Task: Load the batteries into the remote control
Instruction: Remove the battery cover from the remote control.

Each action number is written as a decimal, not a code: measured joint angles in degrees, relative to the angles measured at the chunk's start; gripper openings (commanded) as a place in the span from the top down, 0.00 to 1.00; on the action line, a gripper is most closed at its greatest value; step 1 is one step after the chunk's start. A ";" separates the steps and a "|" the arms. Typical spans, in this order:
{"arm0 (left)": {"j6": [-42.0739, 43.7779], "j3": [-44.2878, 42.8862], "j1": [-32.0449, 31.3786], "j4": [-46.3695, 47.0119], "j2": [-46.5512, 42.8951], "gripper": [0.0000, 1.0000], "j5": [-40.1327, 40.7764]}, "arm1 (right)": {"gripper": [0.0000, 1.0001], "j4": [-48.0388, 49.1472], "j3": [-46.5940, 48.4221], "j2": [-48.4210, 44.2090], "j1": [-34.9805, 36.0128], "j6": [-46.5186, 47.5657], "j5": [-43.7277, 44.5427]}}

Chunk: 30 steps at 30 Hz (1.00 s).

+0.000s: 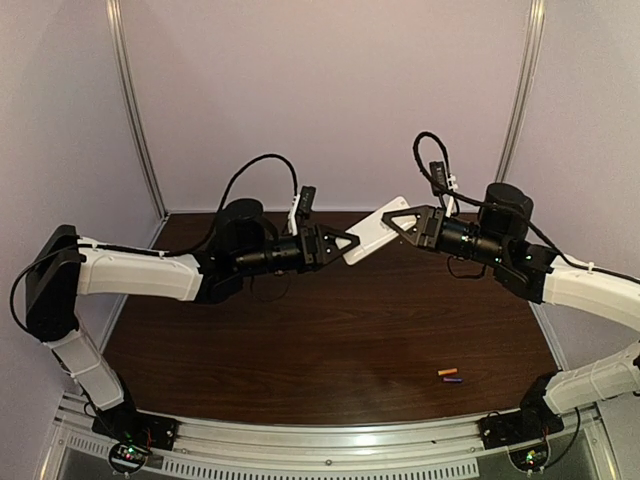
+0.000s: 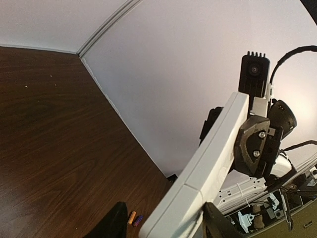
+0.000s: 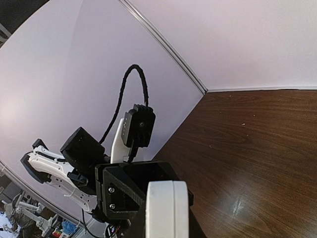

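Observation:
The white remote control (image 1: 378, 231) hangs in mid-air between both arms, tilted, above the back of the table. My right gripper (image 1: 394, 221) is shut on its upper end; in the left wrist view its black finger plate (image 2: 252, 144) presses on the remote (image 2: 208, 168). My left gripper (image 1: 350, 245) straddles the lower end with its jaws apart. There one finger (image 2: 113, 223) stands clear of the remote, leaving a gap. The orange battery (image 1: 447, 372) and purple battery (image 1: 453, 380) lie side by side on the table at the front right. They also show through that gap, orange (image 2: 131, 217) and purple (image 2: 137, 219).
The dark wooden table (image 1: 300, 330) is walled by pale panels at the back and sides, with a metal rail along the near edge. In the right wrist view the remote (image 3: 168, 208) is seen edge-on, with the left gripper (image 3: 126, 191) behind it.

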State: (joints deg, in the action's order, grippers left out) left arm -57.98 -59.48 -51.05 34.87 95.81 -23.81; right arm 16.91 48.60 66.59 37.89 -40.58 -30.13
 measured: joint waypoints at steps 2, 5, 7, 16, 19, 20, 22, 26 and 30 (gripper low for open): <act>-0.04 -0.26 -0.02 -0.79 0.00 0.61 0.46 | 1.00 -0.02 0.00 0.00 -0.04 0.11 0.44; 0.11 -0.35 -0.17 -1.09 0.00 0.72 0.61 | 1.00 -0.59 0.00 0.09 -0.07 0.15 1.09; 0.02 -0.35 -0.07 -1.07 0.00 0.77 0.22 | 1.00 -0.61 0.00 0.09 -0.39 -0.04 1.01; -0.35 -0.42 0.48 0.90 -0.04 0.81 -2.69 | 1.00 0.50 0.00 -0.37 -0.98 -0.59 -0.11; -0.24 -0.42 0.48 1.11 -0.04 0.75 -2.93 | 1.00 0.48 0.00 -0.46 -0.98 -0.59 -0.11; -0.17 -0.42 0.48 1.11 -0.04 0.74 -2.95 | 1.00 0.39 0.00 -0.50 -1.03 -0.59 -0.11; 0.04 -0.42 0.48 1.27 -0.07 0.74 -3.02 | 1.00 0.26 0.00 -0.59 -1.09 -0.61 -0.11; 0.55 -0.28 0.48 1.53 -0.20 0.65 -2.91 | 1.00 0.46 0.00 -0.61 -1.44 -1.44 -0.68; 1.31 -0.26 0.44 0.92 -0.20 0.59 -1.79 | 1.00 0.46 0.00 -0.59 -1.64 -2.03 -0.57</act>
State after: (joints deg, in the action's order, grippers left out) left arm -56.66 -59.75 -50.61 35.79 95.61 -25.61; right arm 17.37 48.60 66.00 36.25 -42.61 -30.70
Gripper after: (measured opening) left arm 0.375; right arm 0.161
